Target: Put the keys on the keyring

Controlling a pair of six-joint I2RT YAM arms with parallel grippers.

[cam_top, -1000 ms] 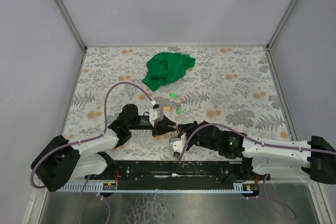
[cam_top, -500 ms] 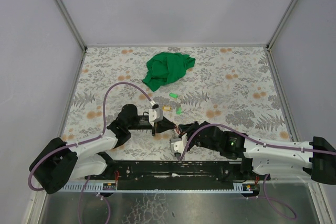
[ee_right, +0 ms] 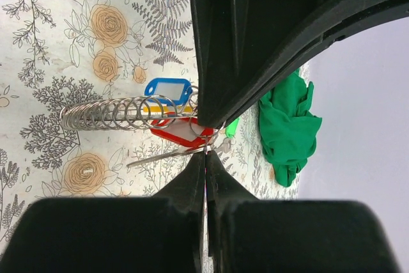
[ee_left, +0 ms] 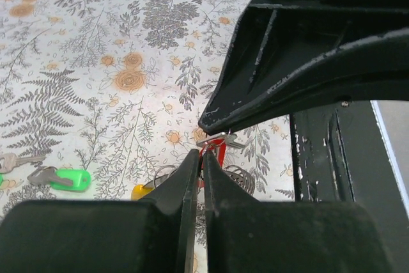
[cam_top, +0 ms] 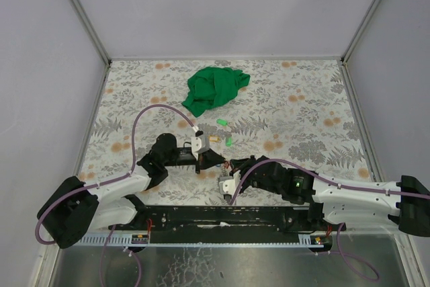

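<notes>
Jaws pressed together on left gripper (ee_left: 199, 155) and right gripper (ee_right: 206, 156), tips at the red key (ee_right: 182, 133) (keyring (ee_right: 115, 114) stretched sideways alongside).

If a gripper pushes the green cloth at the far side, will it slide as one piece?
Probably not. The green cloth lies crumpled in soft folds, so it is likely floppy and would bunch up rather than slide whole. It looks thin, so it is probably light and would droop when lifted.
</notes>
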